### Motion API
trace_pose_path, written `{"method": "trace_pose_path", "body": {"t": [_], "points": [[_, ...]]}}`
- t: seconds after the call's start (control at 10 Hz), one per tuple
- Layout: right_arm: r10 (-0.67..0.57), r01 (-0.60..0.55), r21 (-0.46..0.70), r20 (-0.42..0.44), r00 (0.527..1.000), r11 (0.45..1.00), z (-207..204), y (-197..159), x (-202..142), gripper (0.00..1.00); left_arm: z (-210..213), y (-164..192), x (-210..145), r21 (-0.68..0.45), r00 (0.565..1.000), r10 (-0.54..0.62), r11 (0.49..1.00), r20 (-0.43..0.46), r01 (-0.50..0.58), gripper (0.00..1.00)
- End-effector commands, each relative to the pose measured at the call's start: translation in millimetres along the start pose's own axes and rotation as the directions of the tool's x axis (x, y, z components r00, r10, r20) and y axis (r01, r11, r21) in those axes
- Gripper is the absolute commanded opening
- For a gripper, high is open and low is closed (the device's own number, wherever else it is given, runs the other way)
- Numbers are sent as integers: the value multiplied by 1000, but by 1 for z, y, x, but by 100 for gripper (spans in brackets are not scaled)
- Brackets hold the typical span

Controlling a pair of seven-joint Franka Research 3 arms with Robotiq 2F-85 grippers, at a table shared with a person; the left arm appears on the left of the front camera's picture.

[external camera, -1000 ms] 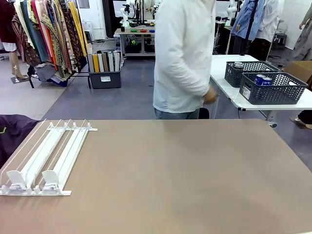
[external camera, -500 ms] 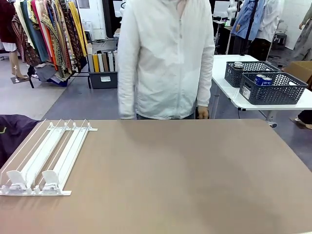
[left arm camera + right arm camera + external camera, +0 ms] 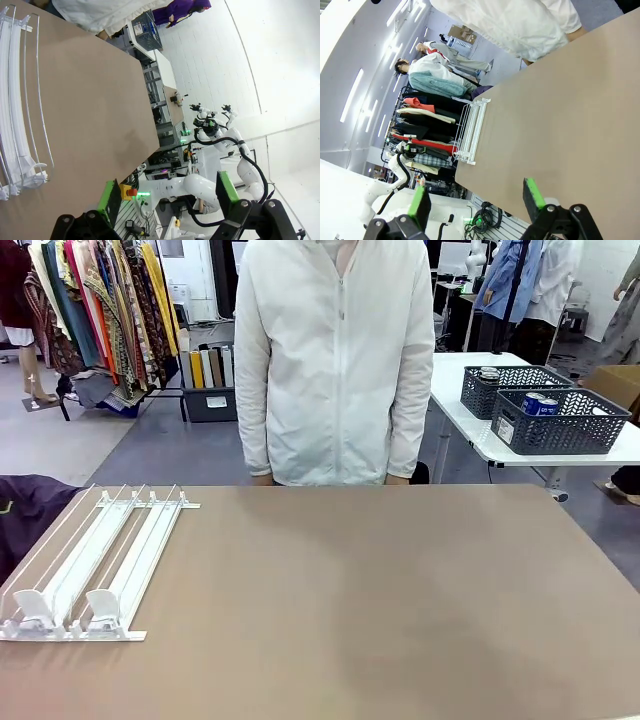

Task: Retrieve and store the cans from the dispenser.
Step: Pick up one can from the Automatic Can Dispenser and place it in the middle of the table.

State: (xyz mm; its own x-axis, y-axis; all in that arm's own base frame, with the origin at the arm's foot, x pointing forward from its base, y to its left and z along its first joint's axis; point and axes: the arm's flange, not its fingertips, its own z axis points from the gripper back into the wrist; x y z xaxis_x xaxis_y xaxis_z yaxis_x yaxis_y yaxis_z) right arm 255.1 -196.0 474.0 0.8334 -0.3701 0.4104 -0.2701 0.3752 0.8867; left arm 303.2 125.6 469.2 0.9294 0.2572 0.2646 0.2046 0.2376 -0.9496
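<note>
The white dispenser [image 3: 105,565] lies flat at the table's left, its rail lanes bare and two pusher blocks at the near end. It also runs down the left edge of the left wrist view [image 3: 15,100] and sits mid-frame in the right wrist view [image 3: 471,131]. Blue cans [image 3: 541,403] with silver tops stand in a dark grey mesh basket [image 3: 560,425] on a white side table at the far right. My left gripper [image 3: 167,195] hangs open above the table, nothing between its green pads. My right gripper [image 3: 476,200] is open too, high over the brown table.
A person in a white jacket [image 3: 335,360] stands at the far edge of the table [image 3: 380,600], facing it, arms hanging down. A second mesh basket [image 3: 505,388] sits behind the first. A purple cloth [image 3: 25,510] lies left of the dispenser.
The person has turned from side-on to face the table and shifted left to its middle. The dispenser and baskets have not moved.
</note>
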Motion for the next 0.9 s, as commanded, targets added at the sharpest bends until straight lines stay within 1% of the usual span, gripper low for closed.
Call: {"method": "trace_pose_path", "body": {"t": [0.0, 0.8], "points": [[22, -22, 23, 21, 1000, 999, -1, 2, 3, 100, -2, -2, 1, -20, 1000, -6, 1000, 13, 6, 100], [22, -22, 23, 21, 1000, 999, -1, 2, 3, 100, -2, -2, 1, -20, 1000, -6, 1000, 13, 6, 100]]}}
